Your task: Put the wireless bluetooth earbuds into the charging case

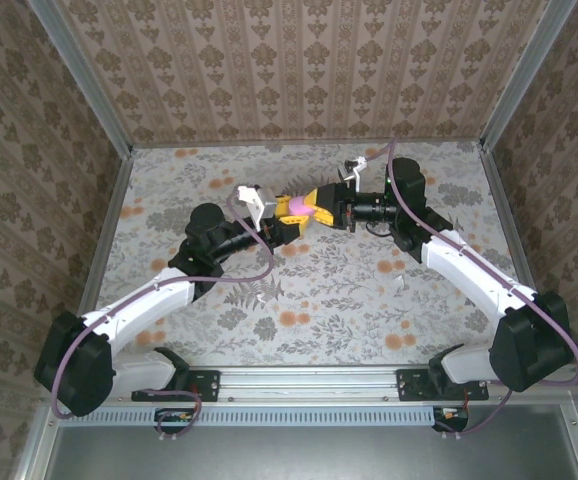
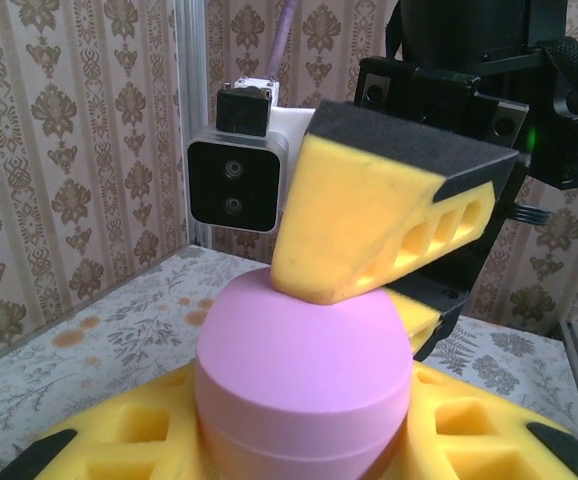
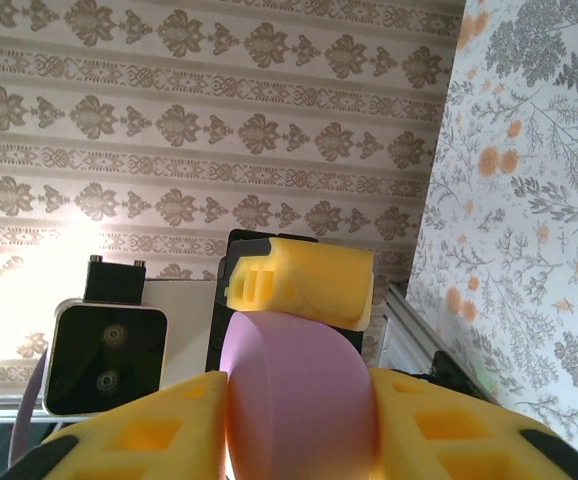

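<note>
The pink rounded charging case (image 1: 297, 207) hangs above the middle of the table, closed, held in my left gripper. My left gripper (image 1: 287, 226) is shut on it; in the left wrist view its yellow fingers (image 2: 119, 440) flank the lower half of the case (image 2: 304, 370). My right gripper (image 1: 321, 206) comes in from the right. Its yellow fingers (image 3: 149, 430) are on both sides of the case (image 3: 299, 390), and it is just closing on it. One right finger (image 2: 369, 210) lies on the case's top. The earbuds are out of view.
The floral table (image 1: 349, 290) lies below the two arms, with patterned walls on three sides and a metal rail (image 1: 299, 380) at the near edge. A small white speck (image 1: 262, 297) lies on the table near the left arm.
</note>
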Action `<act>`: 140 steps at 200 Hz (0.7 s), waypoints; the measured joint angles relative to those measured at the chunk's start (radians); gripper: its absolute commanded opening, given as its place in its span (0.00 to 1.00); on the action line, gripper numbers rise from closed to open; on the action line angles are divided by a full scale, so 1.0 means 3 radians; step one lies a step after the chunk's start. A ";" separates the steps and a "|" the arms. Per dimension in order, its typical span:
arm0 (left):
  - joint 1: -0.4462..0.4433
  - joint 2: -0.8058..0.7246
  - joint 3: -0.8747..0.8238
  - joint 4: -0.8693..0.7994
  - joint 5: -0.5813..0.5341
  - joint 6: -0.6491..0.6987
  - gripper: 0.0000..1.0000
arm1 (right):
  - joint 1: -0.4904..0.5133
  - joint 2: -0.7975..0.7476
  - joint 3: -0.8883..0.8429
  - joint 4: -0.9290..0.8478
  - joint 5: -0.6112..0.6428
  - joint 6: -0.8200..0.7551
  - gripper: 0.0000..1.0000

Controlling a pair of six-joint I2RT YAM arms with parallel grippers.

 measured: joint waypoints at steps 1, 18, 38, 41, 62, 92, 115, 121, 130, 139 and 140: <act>0.0000 0.0000 0.0000 0.0000 -0.0001 0.0001 0.38 | 0.0000 0.0000 0.0000 0.0000 0.0000 0.0009 0.31; -0.0001 0.0000 0.0006 -0.0025 -0.0001 0.0033 0.40 | -0.0003 0.0000 0.0000 -0.0014 0.0001 -0.0010 0.28; -0.0001 0.0000 0.0019 -0.0071 -0.0003 0.0071 0.48 | -0.0003 0.0000 -0.0003 -0.0038 0.0025 -0.0036 0.26; -0.0001 0.0000 0.0019 -0.0075 -0.0003 0.0090 0.51 | -0.0003 0.0000 -0.0006 -0.0038 0.0029 -0.0043 0.25; -0.0001 0.0000 0.0020 -0.0146 -0.0020 0.0149 0.67 | -0.0014 -0.0006 -0.0056 -0.0042 0.0086 -0.0089 0.24; -0.0001 -0.0020 0.0020 -0.0324 -0.0104 0.0243 0.76 | -0.0065 -0.0079 -0.0154 -0.0125 0.0318 -0.0207 0.24; -0.0001 -0.0154 -0.0020 -0.0459 -0.0264 0.0290 0.79 | -0.0103 -0.0178 -0.0174 -0.0336 0.0627 -0.0397 0.24; -0.0001 -0.0205 -0.0047 -0.0470 -0.0313 0.0292 0.79 | -0.0109 -0.0197 -0.0174 -0.0393 0.0718 -0.0449 0.24; -0.0001 -0.0296 -0.0092 -0.0501 -0.0407 0.0303 0.80 | -0.0114 -0.0220 -0.0182 -0.0470 0.0865 -0.0523 0.24; -0.0001 -0.0376 -0.0127 -0.0530 -0.0501 0.0306 0.80 | -0.0123 -0.0229 -0.0215 -0.0520 0.1017 -0.0584 0.24; -0.0001 -0.0392 -0.0134 -0.0538 -0.0520 0.0308 0.80 | -0.0123 -0.0229 -0.0217 -0.0524 0.1027 -0.0589 0.24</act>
